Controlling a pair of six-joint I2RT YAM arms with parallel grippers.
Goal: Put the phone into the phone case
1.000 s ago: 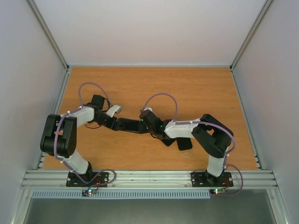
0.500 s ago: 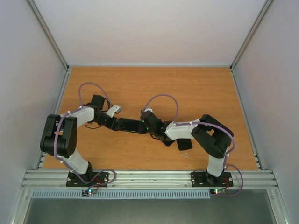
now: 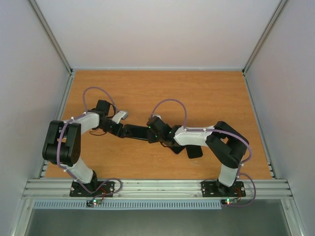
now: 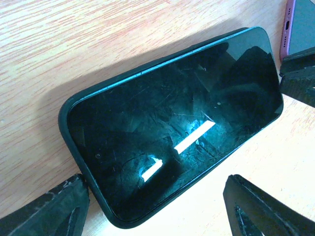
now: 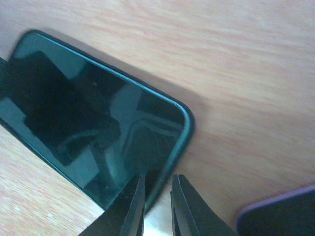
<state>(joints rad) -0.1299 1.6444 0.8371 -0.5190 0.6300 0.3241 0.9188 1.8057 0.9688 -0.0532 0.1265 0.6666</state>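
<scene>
Left gripper (image 4: 157,216): wide open, nothing held. One finger (image 4: 49,211) sits at the near corner of the phone (image 4: 172,128), and I cannot tell if it touches. The other finger is apart from the phone, over bare desk (image 4: 74,39).

The phone is a dark smartphone lying screen up on the desk, just ahead of the left gripper and slanting away to its upper right. Light streaks reflect in the glass.

Right gripper (image 5: 157,179): the two fingers are almost together, with only a thin gap. The phone's rim near a rounded corner runs into that gap, one finger over the screen side and the other just outside the rim. Cannot tell if the rim is pinched.

Another phone has a pinkish-purple edge with a port cutout. It lies past the far end of the phone from the left gripper, close to the phone but apart from it. In the right wrist view it shows low and to the right of the fingers, mostly cut off. The first phone is in its dark case, perhaps not fully pressed in.

In the top view both grippers meet mid-desk, with the phone between them.
</scene>
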